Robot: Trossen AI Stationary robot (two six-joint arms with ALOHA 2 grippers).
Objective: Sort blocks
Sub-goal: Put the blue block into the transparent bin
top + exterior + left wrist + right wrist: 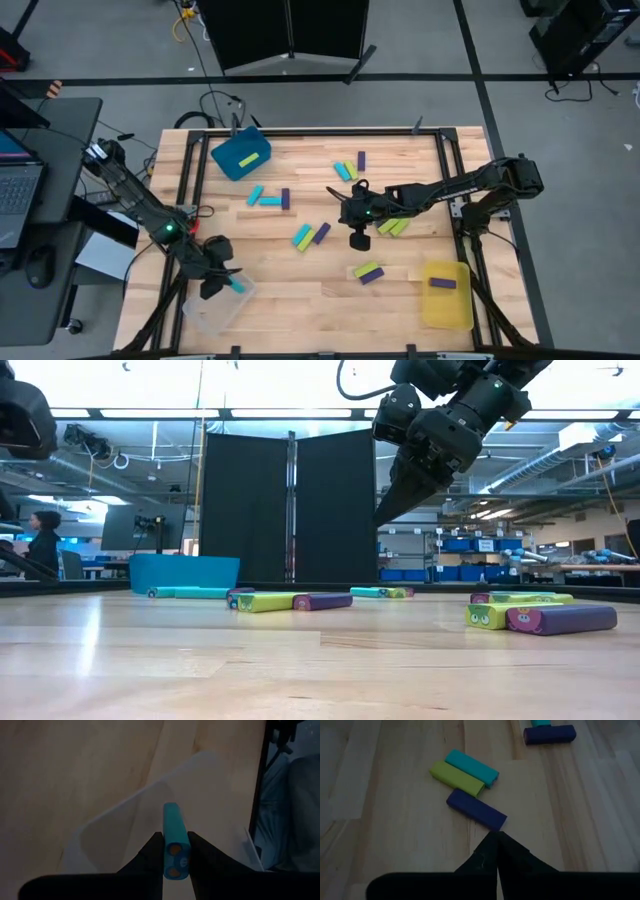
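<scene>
The left gripper [175, 851] pinches a cyan block [175, 845] above the clear bin [120, 827]; released off-centre, it could bounce out; the right gripper [495, 837], closed and empty, waits mid-table.

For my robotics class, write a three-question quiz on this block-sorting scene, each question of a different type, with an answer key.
1. True or false: the left gripper is shut on a small cyan rectangular block above the clear plastic bin.
2. Multiple choice: what lies in the yellow plastic bin? A) a lime green block B) a purple block C) a cyan block
3. Fill in: the right gripper hangs over the wooden table with its fingers ____.

Key: 1 true; 2 B; 3 shut, holding nothing.
</scene>
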